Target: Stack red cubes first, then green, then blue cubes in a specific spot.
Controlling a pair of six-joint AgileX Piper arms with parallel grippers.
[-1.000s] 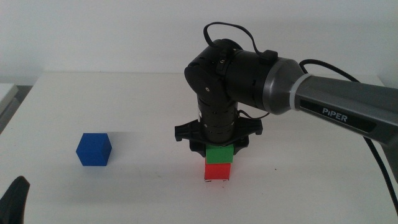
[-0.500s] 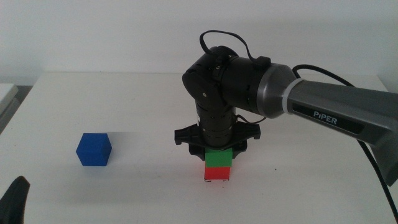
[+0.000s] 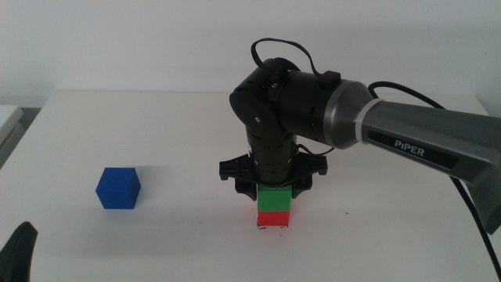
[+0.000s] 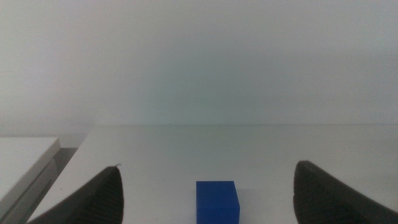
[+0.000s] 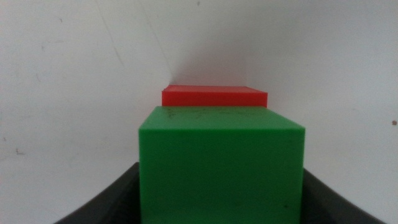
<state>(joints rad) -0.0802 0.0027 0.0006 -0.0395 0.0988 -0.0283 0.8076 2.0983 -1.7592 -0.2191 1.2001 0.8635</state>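
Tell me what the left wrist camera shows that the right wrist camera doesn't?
Only the left wrist view shows the blue cube, sitting alone on the white table ahead of the left gripper, whose jaws stand wide apart, touching nothing. Only the right wrist view shows the green cube close up between the jaws of the right gripper, resting on the red cube. Both share the same white table surface and their own dark jaws rising from the bottom edge.
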